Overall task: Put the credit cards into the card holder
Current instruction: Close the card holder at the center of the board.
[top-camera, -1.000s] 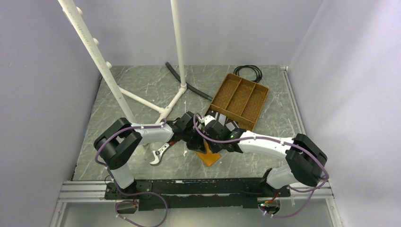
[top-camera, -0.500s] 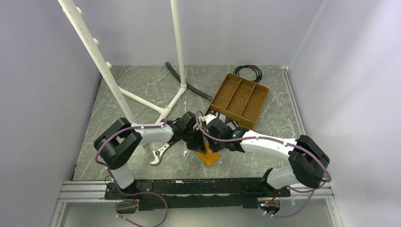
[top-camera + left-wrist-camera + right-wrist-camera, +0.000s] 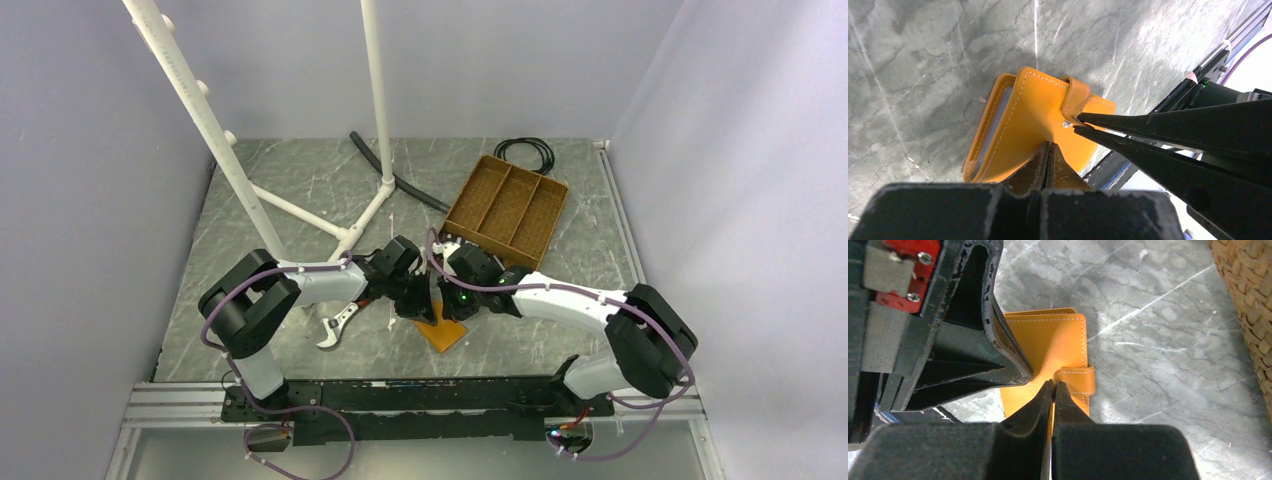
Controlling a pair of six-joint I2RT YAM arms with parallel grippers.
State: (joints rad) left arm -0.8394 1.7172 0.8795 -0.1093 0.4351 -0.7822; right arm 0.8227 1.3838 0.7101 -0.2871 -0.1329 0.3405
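— Card holder [image 3: 442,335] is pictured low on the table [image 3: 300,180], one corner turned toward the front rail [image 3: 420,385]. What room is left?
— Bare marble is seen to its left and right. The tray [image 3: 520,215] stands well apart, behind it.
— And the grippers?
— Left gripper [image 3: 1049,145] is shut, tips set on the orange cover. Right gripper [image 3: 1053,383] is shut at the strap [image 3: 1075,380]; whether the strap is pinched cannot be told.
— What has changed?
— Right jaws, parted a second ago, are now closed. Card holder is unmoved.
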